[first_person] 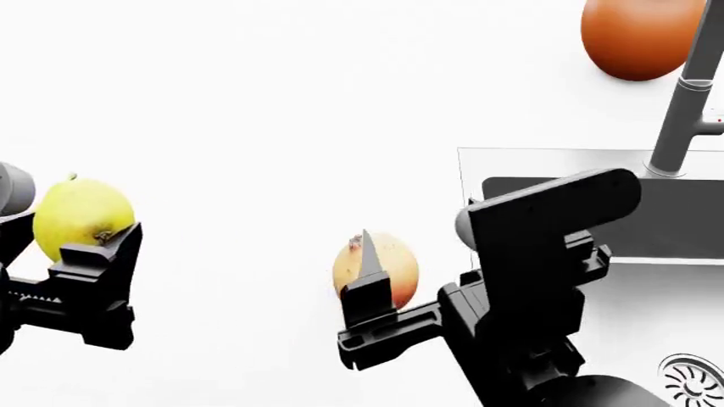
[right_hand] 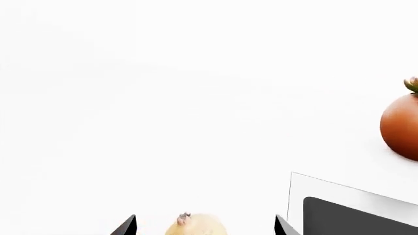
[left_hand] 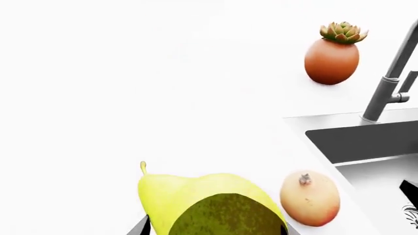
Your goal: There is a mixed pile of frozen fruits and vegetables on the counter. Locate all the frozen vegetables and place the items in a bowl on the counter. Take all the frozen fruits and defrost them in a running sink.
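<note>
My left gripper (first_person: 85, 254) is shut on the yellow pear-shaped fruit (left_hand: 196, 193), held above the white counter (first_person: 283, 102) at the head view's left. The round yellow-to-red fruit (first_person: 391, 263) with its small crown tip lies on the counter just left of the sink (first_person: 679, 220). My right gripper (right_hand: 205, 227) hangs open over it, and the fruit (right_hand: 196, 227) shows between the two fingertips (right_hand: 127, 226) without touching them. The frozen vegetables and the bowl are out of view.
An orange-brown pot with a green succulent (left_hand: 332, 58) stands on the counter behind the sink. The grey faucet (first_person: 684, 110) rises at the sink's back edge. The slotted drain (first_person: 690, 381) shows at the bottom right.
</note>
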### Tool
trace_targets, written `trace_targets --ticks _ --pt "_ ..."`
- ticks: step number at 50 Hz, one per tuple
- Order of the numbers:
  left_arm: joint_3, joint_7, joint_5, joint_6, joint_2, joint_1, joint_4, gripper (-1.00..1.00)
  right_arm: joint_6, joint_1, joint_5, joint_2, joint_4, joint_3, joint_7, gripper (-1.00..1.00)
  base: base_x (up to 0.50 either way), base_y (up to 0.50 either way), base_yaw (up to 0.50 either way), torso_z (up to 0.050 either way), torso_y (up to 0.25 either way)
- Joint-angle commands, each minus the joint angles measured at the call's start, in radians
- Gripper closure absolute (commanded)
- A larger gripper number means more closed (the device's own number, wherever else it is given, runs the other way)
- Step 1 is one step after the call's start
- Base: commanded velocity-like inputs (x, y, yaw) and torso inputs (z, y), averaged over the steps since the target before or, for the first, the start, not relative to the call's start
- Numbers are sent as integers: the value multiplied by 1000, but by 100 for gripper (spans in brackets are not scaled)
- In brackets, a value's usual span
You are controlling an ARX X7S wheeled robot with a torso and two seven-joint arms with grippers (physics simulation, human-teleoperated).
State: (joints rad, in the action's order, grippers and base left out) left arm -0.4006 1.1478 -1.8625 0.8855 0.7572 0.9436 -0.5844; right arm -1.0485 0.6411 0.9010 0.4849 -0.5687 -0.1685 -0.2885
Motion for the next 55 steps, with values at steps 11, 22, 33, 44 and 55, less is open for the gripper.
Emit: trace_targets --ticks 11,22,33,44,55 --pt "3 11 -18 -21 8 8 -10 100 -19 8 -37 9 70 -112 43 -100 0 0 0 0 0" --pt "13 30 -106 -42 21 38 3 100 70 -3 -138 0 233 -191 110 -100 0 0 0 0 0" --pt "17 16 -86 -36 37 31 -9 100 143 29 -205 -36 359 -262 173 -100 0 0 0 0 0" --pt "12 7 -78 -35 40 28 -6 100 203 76 -265 -66 496 -324 235 -100 0 0 0 0 0" --pt "3 10 -82 -31 44 38 0 100 234 124 -285 -101 591 -355 283 -100 0 0 0 0 0"
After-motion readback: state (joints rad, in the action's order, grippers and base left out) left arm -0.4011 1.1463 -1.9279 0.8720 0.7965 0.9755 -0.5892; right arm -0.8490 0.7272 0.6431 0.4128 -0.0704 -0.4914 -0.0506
